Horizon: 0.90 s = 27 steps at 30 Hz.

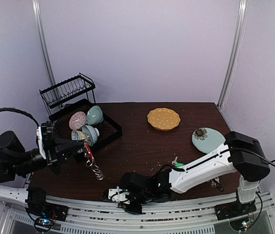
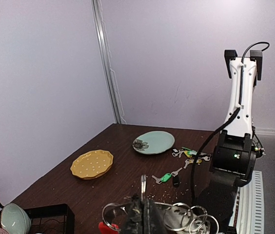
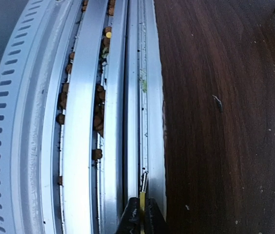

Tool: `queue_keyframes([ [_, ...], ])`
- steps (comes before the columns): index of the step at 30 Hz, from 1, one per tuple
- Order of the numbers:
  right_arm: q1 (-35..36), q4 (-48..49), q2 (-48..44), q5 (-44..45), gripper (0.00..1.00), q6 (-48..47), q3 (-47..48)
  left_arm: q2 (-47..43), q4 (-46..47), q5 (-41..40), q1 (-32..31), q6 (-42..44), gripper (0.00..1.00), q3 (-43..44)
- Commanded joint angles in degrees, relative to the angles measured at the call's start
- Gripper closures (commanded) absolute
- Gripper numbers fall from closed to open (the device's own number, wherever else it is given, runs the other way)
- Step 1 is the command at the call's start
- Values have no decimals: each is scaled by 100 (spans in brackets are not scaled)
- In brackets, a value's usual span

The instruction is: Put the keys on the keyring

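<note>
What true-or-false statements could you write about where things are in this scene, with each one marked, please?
1. The left gripper holds the keyring above the table. True.
2. The yellow plate sits inside the dish rack. False: it lies on the bare table, well apart from the rack.
3. A green-tagged key lies loose on the table. True.
4. The right gripper is wide open over the flowered plate. False: its fingers are pressed together on a thin yellowish piece, and it is at the table's near edge by the metal rails.
</note>
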Motion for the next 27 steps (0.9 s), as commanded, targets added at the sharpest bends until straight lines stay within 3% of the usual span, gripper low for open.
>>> queue_keyframes([
  [1, -22, -294, -67, -121, 100, 128, 104, -277, 261, 8, -1, -21, 100, 259],
  [5, -264, -187, -657, -677, 100, 457, 193, -273, 271, 26, -1, -12, 100, 269],
  [11, -1357, 716, -1776, -1701, 100, 1612, -664, -181, 265, 44, -1, 54, 100, 294],
  [19, -2266, 2164, -2435, -2489, 100, 3071, -1635, 260, 282, 180, -1, 157, 100, 406],
  [22, -2235, 2374, -2594, -2758, 100, 3077, -1462, 290, 321, 145, -1, 216, 100, 409],
  [27, -1718, 1118, -2411, -2518, 100, 2019, -826, 268, 341, 153, -1, 194, 100, 409],
])
